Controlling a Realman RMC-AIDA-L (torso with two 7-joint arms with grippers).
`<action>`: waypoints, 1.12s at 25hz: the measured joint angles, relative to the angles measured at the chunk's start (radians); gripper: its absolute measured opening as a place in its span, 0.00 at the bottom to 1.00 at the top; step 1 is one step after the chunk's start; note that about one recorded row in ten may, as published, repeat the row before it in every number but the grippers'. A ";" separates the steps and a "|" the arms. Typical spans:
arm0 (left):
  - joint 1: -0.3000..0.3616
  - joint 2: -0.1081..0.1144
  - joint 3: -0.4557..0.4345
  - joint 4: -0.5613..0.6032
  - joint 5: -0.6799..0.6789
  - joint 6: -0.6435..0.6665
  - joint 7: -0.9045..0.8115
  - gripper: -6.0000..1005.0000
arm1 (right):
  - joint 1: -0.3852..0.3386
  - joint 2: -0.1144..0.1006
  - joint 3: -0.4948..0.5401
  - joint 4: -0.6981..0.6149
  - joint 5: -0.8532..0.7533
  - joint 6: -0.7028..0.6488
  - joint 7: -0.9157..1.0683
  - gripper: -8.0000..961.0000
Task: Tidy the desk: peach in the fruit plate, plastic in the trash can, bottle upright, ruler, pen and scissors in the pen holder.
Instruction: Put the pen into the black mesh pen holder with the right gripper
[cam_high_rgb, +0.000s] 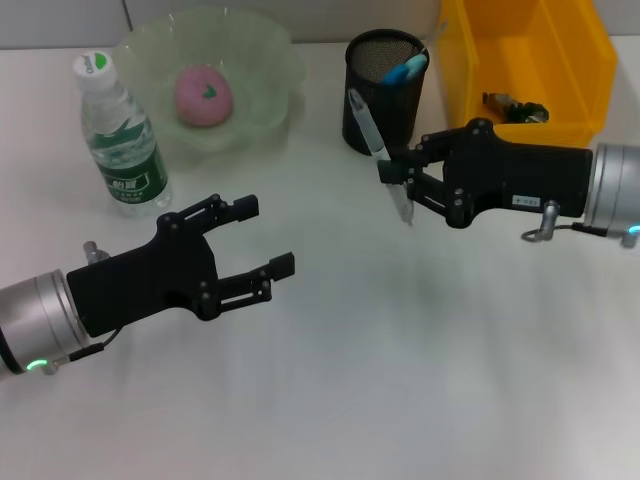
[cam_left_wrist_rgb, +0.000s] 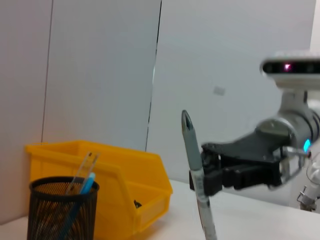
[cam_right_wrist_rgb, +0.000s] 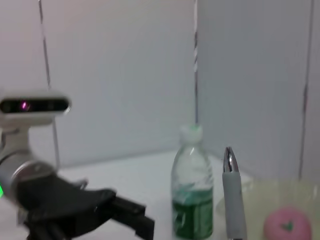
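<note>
Your right gripper (cam_high_rgb: 397, 178) pinches the pen (cam_high_rgb: 381, 155) mid-barrel, nearly upright, just in front of the mesh pen holder (cam_high_rgb: 385, 88) near the worktop's (cam_high_rgb: 400, 380) far edge. The left gripper (cam_high_rgb: 262, 236) hangs wide open, holding nothing, over bare worktop — well apart. Items in the yellow bin (cam_high_rgb: 525, 65) are hard to make out.

Bright even overhead light, faint soft shadows (barely any glare), right wrist view perhaps slightly blurred

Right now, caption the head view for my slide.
Right claw holds pen beside mesh pen holder; left claw open.
</note>
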 joint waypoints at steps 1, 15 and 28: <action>0.000 0.000 0.000 0.000 0.000 0.000 0.000 0.82 | 0.002 0.000 0.003 0.052 0.032 0.005 -0.044 0.13; -0.003 -0.003 0.005 -0.024 -0.046 0.009 0.012 0.82 | 0.001 0.007 0.003 0.351 0.302 0.016 -0.346 0.13; -0.003 -0.003 0.000 -0.023 -0.050 0.009 0.018 0.82 | 0.005 0.008 0.001 0.340 0.314 0.034 -0.541 0.13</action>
